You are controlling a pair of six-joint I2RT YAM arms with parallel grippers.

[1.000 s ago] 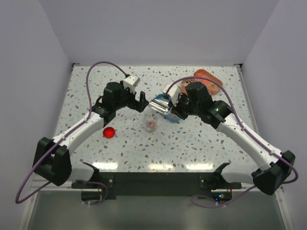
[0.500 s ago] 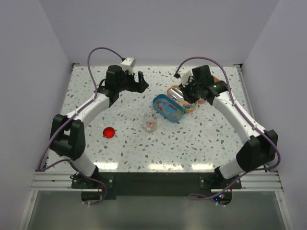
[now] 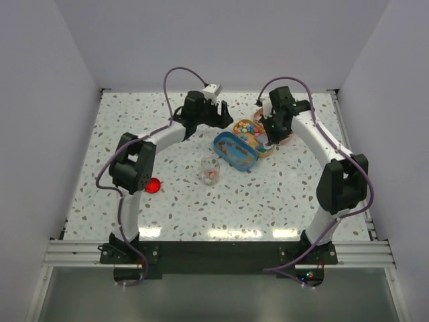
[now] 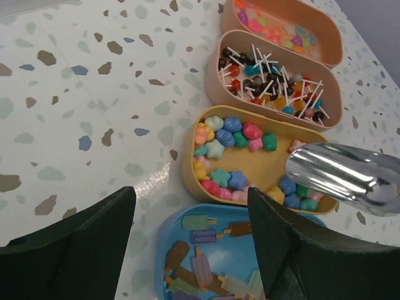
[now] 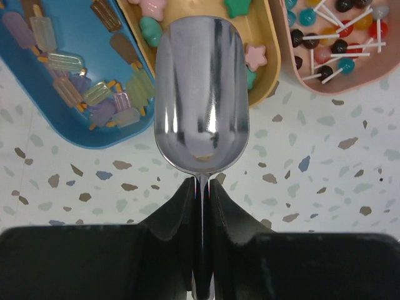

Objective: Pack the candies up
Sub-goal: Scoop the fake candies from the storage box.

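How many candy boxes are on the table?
4, in a row: the blue box with ice-lolly sweets, the yellow box with stars, the pink box with lollipops, and the orange box with tiny sweets farthest. More may be hidden.

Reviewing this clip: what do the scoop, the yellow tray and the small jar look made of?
The scoop looks like polished metal, judging by the mirror-like reflections across its bowl. The yellow tray is smooth, evenly coloured and matte: plastic or painted tin, cannot tell which. The jar is clear glass or plastic, since candies show through its wall.
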